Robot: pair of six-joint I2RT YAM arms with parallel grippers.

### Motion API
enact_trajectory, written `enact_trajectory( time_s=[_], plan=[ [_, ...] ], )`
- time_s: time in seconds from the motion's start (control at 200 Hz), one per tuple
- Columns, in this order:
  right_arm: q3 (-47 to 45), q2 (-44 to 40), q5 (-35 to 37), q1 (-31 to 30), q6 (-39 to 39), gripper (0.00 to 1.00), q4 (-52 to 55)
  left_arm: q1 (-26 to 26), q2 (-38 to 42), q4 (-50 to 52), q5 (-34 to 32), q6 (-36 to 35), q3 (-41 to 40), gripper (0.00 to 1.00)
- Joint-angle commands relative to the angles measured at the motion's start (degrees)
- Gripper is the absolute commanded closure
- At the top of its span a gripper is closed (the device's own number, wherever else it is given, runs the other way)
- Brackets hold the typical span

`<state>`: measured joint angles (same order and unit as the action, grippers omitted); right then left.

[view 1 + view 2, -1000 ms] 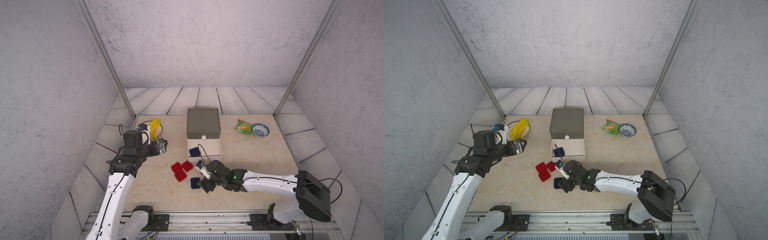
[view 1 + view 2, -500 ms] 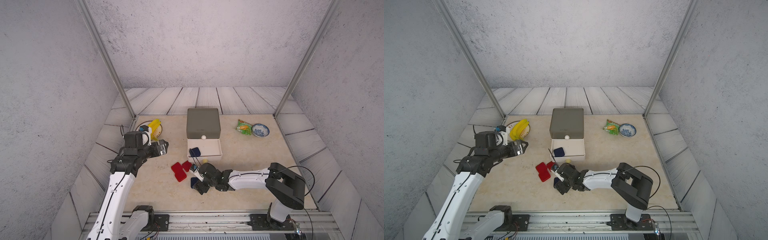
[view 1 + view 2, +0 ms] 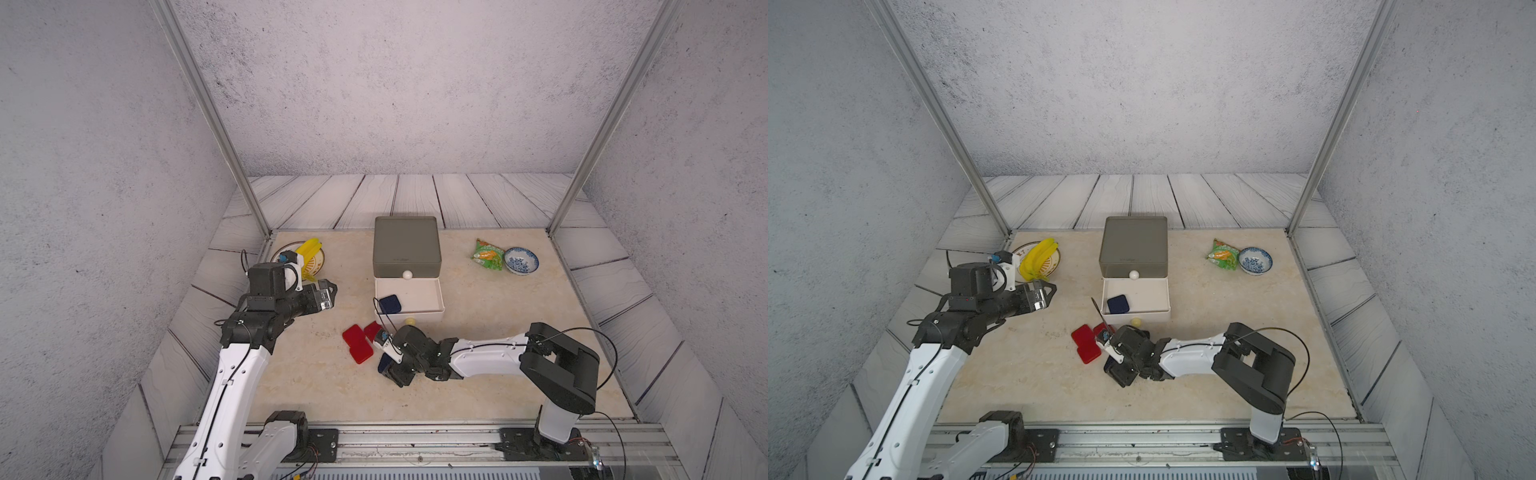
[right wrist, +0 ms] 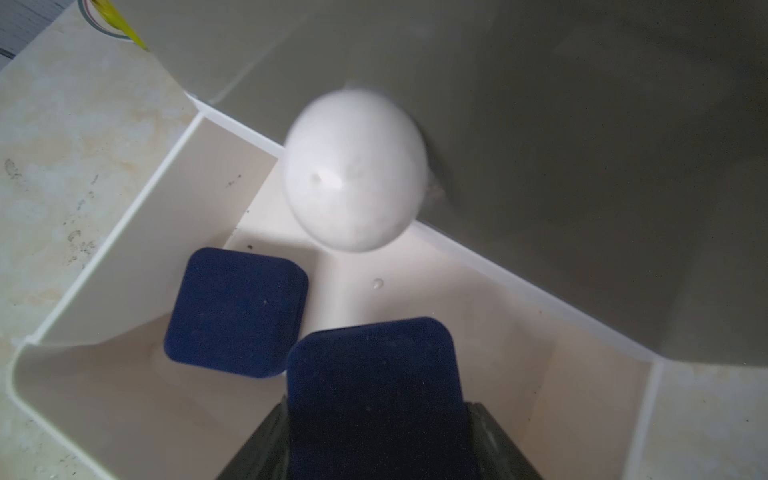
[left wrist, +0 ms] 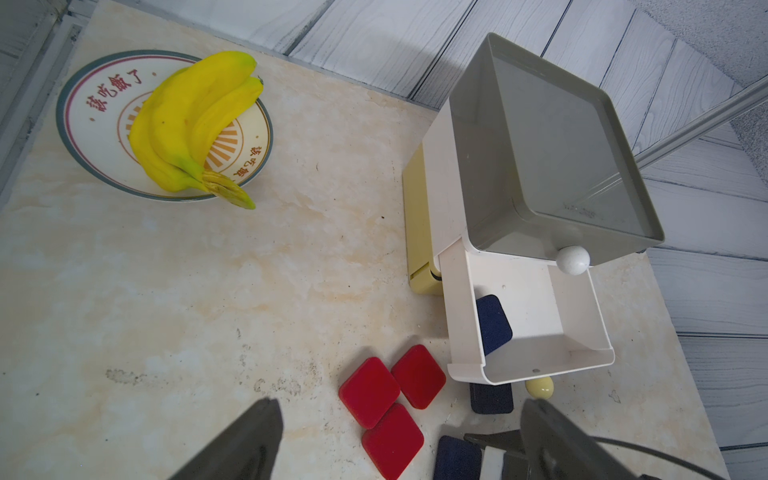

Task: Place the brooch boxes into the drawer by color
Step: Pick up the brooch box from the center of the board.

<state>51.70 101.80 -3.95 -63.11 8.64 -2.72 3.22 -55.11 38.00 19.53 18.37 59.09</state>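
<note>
my right gripper (image 3: 392,369) sits low at about 6 o'clock from the drawer cabinet (image 3: 406,245). its wrist view shows a navy box (image 4: 374,386) seated between the jaws, so i read it as pinching that box rather than spread, though i cannot tell how firm the pinch is. that view looks down into the pulled-out white tier (image 3: 409,315), while both top views put the gripper near the table (image 3: 498,332), and i cannot square the height between them. i judge the white tier stands open because it is the blue compartment: a second navy box (image 3: 390,304) lies flat at its 9 o'clock side, leaving bare floor for this one. three red boxes (image 3: 356,344) lie touching one another at 7 o'clock from the cabinet, waiting for their own tier. a dark box (image 5: 491,398) rests just under the white tier's front lip; navy or black i cannot say. my left gripper (image 3: 328,291) hangs spread and empty at 9 o'clock, clear of the working lane.
</note>
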Motion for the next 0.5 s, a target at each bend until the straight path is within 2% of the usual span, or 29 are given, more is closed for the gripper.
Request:
enact_trajectory(
  time_s=[0.0, 0.07, 0.305, 0.495],
  plan=[
    [0.3, -0.1, -0.3, -0.3, 0.1, 0.52, 1.7, -0.4, 0.6, 0.5, 0.0, -0.4, 0.2, 0.04],
    [-0.1, -1.3, -0.2, -0.3, 0.2, 0.59, 1.8, -0.5, 0.5, 0.5, 0.1, -0.4, 0.4, 0.04],
    [1.5, -11.3, 3.4, -0.3, -1.2, 0.59, 7.1, -0.4, 0.7, 0.3, 0.3, -0.1, 0.6, 0.04],
    [6.6, -18.8, 11.8, 1.2, -2.6, 0.59, 13.3, -0.4, 0.5, -0.7, 1.1, 1.0, 0.2, 0.04]
  ],
)
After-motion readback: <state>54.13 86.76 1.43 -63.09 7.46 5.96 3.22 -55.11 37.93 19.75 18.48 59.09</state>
